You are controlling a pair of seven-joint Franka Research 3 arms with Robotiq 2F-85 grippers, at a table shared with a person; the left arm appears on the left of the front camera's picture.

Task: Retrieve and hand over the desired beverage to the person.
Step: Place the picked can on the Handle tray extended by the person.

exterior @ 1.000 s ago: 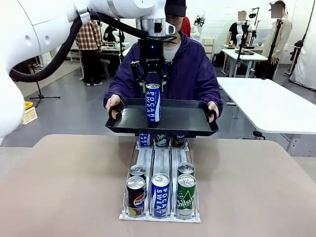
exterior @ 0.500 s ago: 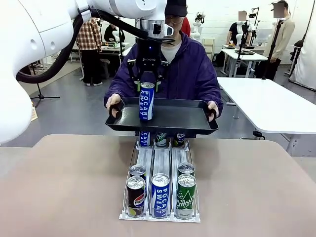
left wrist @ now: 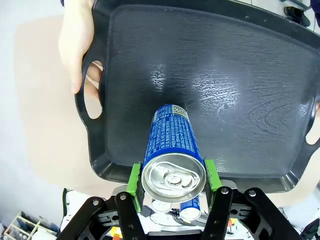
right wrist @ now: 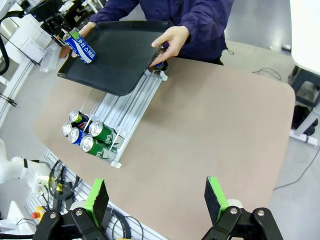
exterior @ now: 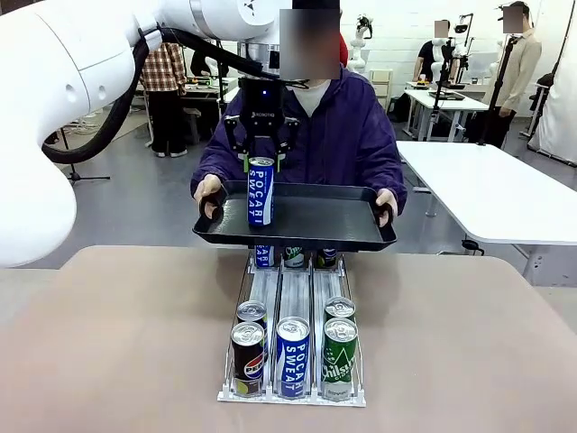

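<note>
A blue-and-white "Pocari Sweat" aluminium can [exterior: 261, 191] stands upright on a black rectangular plastic tray [exterior: 325, 216], toward the tray's end on the robot's left. The person in a dark purple zip jacket [exterior: 347, 126] holds the tray level above the far end of the beige table [exterior: 451, 343], with one hand [exterior: 206, 191] in each end handle. The left gripper [exterior: 261, 164] hangs straight down over the can. In the left wrist view its green pads [left wrist: 134, 176] sit just beside the can's silver top on both sides; I cannot tell whether they press it or stand a hair clear. The right gripper [right wrist: 156, 187] hovers high over the table's near side, jaws wide apart with nothing between them. On the table below the tray lies a clear three-lane can rack [exterior: 293, 293]; at its front stand a black Pepsi can [exterior: 248, 358], a second blue Pocari Sweat can [exterior: 292, 356] and a green Chilsung can [exterior: 339, 356]
</note>
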